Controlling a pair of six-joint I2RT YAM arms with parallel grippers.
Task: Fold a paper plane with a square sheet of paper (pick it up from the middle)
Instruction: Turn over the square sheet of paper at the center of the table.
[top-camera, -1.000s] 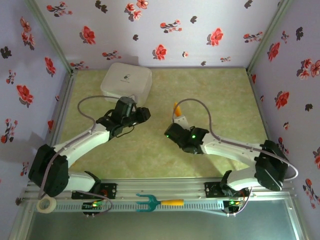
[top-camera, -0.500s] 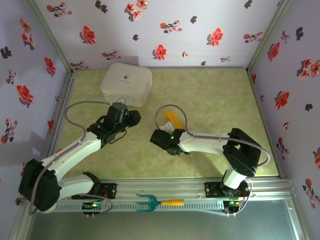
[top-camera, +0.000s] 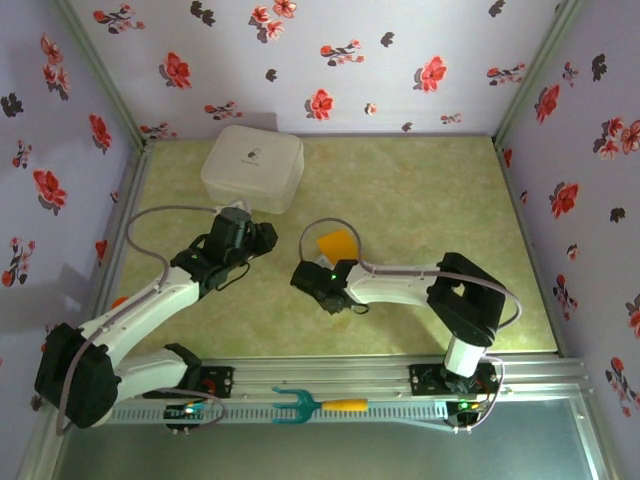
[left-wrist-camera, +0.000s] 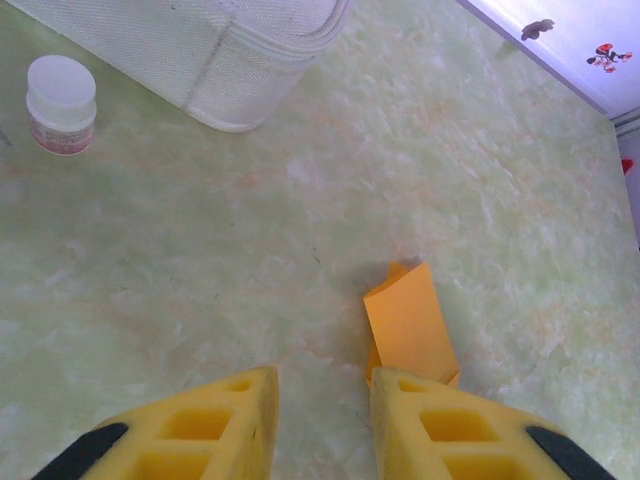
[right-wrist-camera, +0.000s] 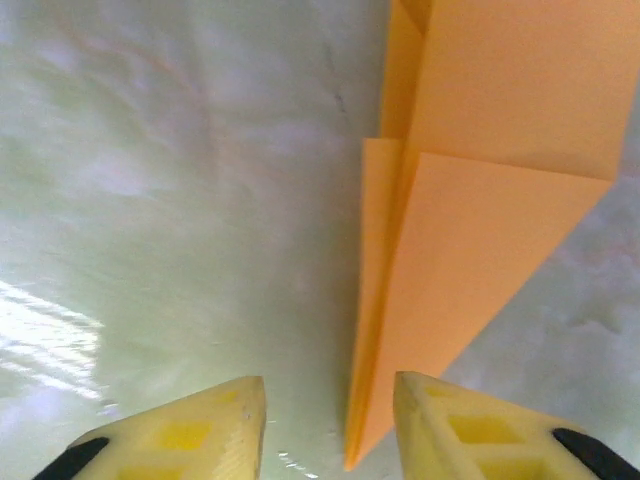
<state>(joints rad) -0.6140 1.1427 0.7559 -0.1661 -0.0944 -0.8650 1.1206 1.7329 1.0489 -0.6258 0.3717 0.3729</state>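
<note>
**Folded plane lying free on the bench; folding judged at or near its end**

1. Task item: the paper plane (top-camera: 336, 244) lies on the bench (top-camera: 430, 200), about mid-bench, between the 2 arms. It shows a pointed tip and layered folds along 1 long crease.
2. Right fingers (right-wrist-camera: 190, 430): apart, gripping nothing. The plane's tip lies in the gap, just beside 1 finger; contact cannot be told.
3. Left fingers (left-wrist-camera: 200, 430): apart, nothing between them. The plane lies just ahead of 1 fingertip.
4. Step in hand, as judged: setting the finished dart down.
5. Next move calls for lifting the right fingers straight up before any retreat, since a sideways pull could catch the tip and drag or unfold the paper.
</note>
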